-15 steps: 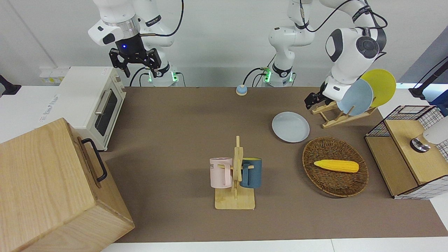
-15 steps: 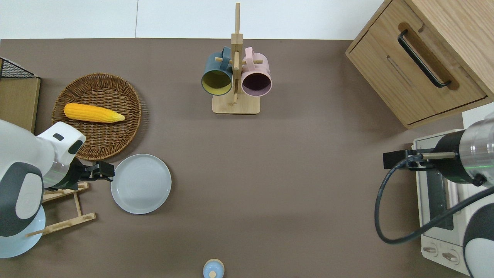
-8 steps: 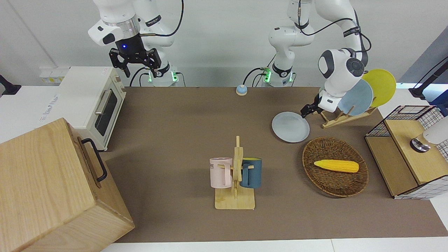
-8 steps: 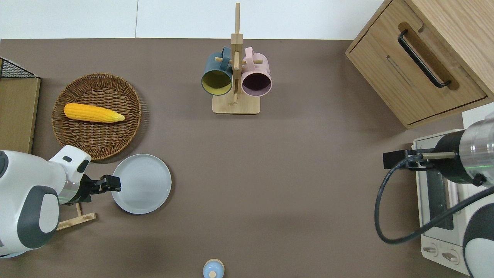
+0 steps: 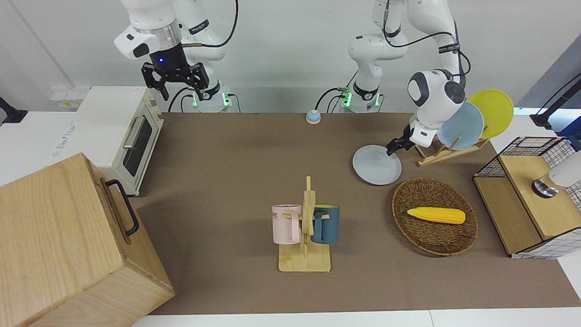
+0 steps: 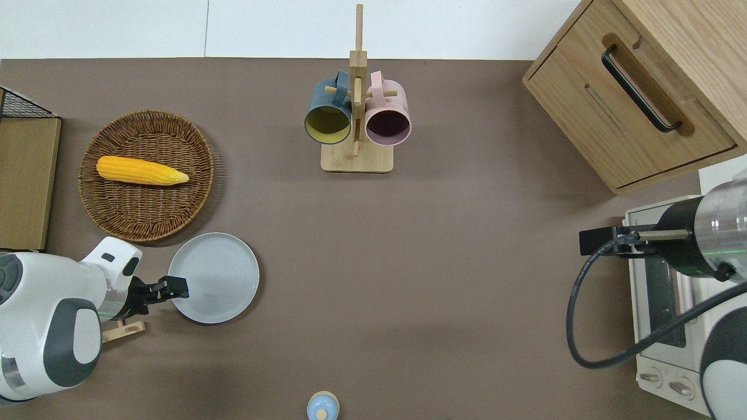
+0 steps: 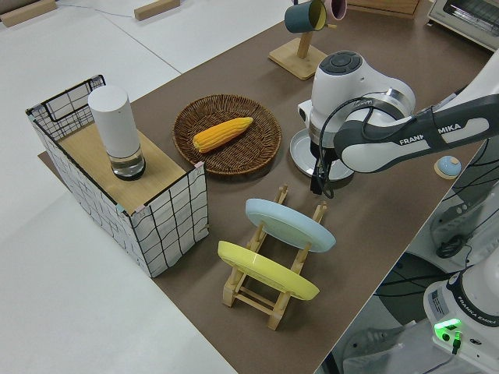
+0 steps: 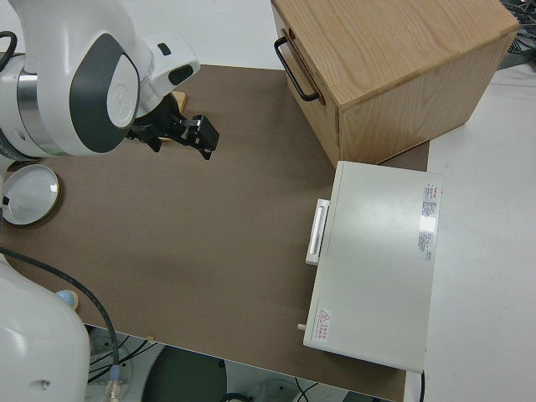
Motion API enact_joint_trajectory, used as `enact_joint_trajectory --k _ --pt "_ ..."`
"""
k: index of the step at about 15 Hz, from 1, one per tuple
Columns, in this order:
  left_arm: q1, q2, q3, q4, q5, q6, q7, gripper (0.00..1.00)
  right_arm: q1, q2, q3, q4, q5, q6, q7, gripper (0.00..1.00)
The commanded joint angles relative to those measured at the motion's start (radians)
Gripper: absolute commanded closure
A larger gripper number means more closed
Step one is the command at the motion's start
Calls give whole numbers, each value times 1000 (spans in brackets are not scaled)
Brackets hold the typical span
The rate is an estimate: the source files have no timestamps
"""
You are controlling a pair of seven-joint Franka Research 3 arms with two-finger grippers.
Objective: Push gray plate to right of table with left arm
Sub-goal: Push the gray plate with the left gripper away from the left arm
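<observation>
Gray plate lies flat on the table, beside the wicker basket. Left gripper sits at its rim; can't tell how the jaws stand. Risk, I'd guess: fingertips riding over the low rim instead of shoving. Right arm's parked.

A pale gray plate lies on the matte brown table, beside a yellow corn cob.

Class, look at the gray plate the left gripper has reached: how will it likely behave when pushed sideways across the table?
The gray plate lies flat on the matte table, so it will probably slide, not roll or tip. The left gripper meets its rim off-centre, so it may rotate slightly.
</observation>
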Motion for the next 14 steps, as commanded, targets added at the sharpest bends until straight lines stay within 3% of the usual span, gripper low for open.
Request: enact_joint_trajectory --k 1,2,4,8,14 --pt "1 -8 -2 -64 -31 84 21 251 -25 -27 15 -27 21 0 10 5" --pt "1 -8 -2 -67 -34 88 21 345 -25 -27 15 -27 21 0 10 5" --pt "1 -8 -2 -67 -50 88 21 648 -25 -27 15 -27 21 0 10 5" --pt "1 -8 -8 -67 -80 88 14 910 -25 -27 15 -27 21 0 10 5" --pt "-10 -7 -37 -67 -120 95 8 1000 -25 -27 15 -27 21 0 10 5"
